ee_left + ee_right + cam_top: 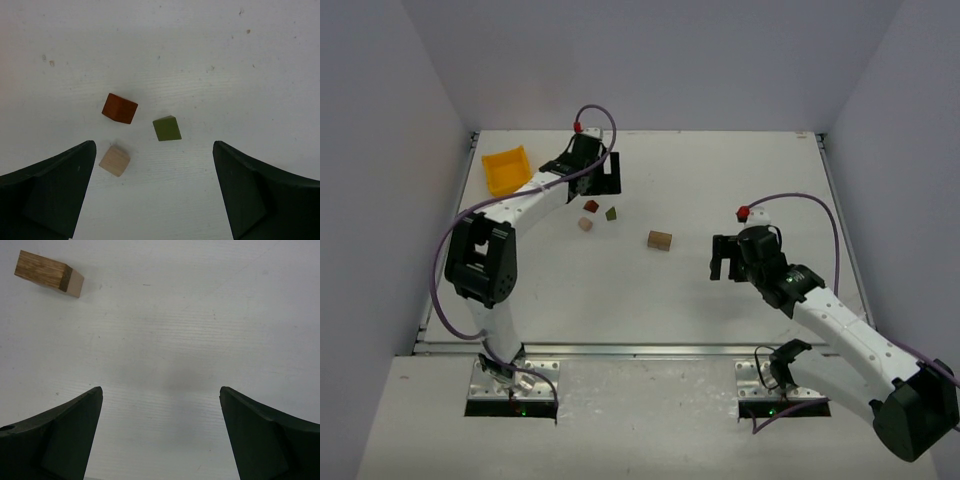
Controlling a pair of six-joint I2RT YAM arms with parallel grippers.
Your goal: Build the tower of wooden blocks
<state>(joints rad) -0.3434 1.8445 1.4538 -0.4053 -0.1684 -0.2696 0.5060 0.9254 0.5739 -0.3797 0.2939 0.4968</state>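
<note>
Table (720, 290): white, walled in on three sides; carries everything below.

Left arm (510, 215): reaches from its near base toward the far left of the table. Right arm (840, 325): bent in from the near right, its wrist ending right of centre.

Yellow bin (507, 169): far left corner, just left of the left arm's wrist.

Left claw (153, 150): spread wide, pinching nothing, pointing down at the three small blocks. Right claw (160, 390): spread wide, pinching nothing, over bare table.

Blocks for the tower: five pieces, three lying singly on the table, two stacked.

- Brown wood block (660, 239), stacked on a lighter one: the largest piece, oblong, near the centre of the table, between the small cluster and the right claw. In the right wrist view it lies well ahead of the fingers, at the upper left.
- Dark red block (119, 108): left of centre, farthest of the cluster.
- Olive-green block (167, 128): just right of the red one, apart from it.
- Small tan block (114, 160): nearest of the three, just beside the tip of the finger on the left of the wrist view.
</note>
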